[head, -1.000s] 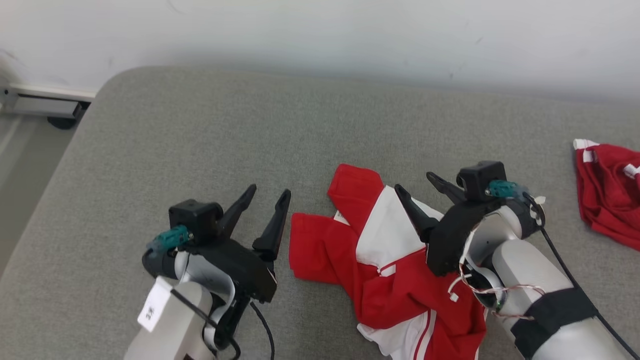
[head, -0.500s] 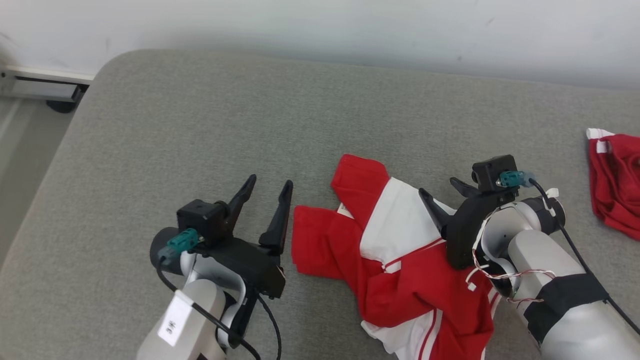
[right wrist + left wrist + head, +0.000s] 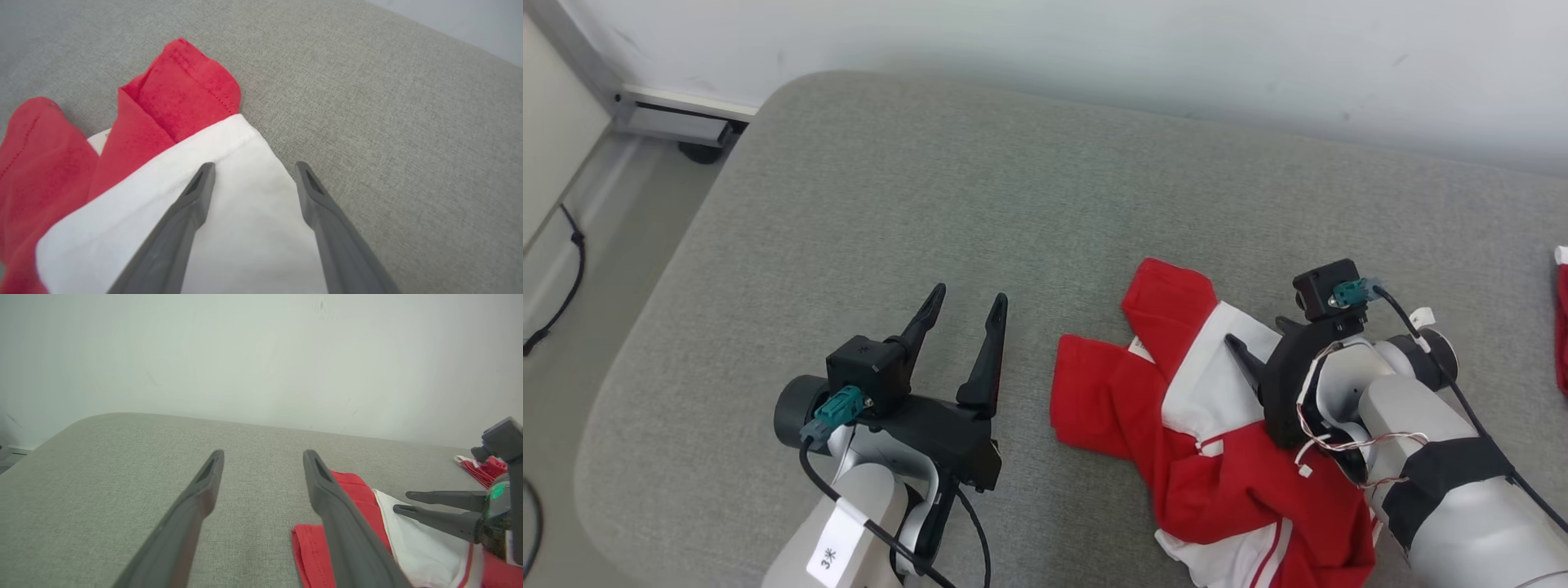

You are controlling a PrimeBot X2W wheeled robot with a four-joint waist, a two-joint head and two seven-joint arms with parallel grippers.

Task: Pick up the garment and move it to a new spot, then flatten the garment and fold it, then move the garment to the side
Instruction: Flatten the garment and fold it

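The garment (image 3: 1201, 441), red with white panels and stripes, lies crumpled on the grey padded table (image 3: 931, 204). My right gripper (image 3: 1258, 331) is open and hangs just over the garment's white panel. In the right wrist view the right gripper (image 3: 254, 165) has its fingers spread over the garment (image 3: 135, 171), near the panel's edge, gripping no cloth. My left gripper (image 3: 970, 296) is open over bare table, left of the garment's red edge. The left wrist view shows the left gripper (image 3: 263, 453), the garment (image 3: 355, 490) and the right gripper (image 3: 402, 502).
A second red cloth (image 3: 1561, 318) lies at the table's far right, also seen as the red cloth (image 3: 484, 471) in the left wrist view. A pale wall runs behind the table. Left of the table's rounded corner are the floor, a black cable (image 3: 564, 278) and a metal rail (image 3: 678, 122).
The head camera has swung left, so everything sits further right in the picture. My right gripper has tipped down closer to the white panel. Both grippers stay open.
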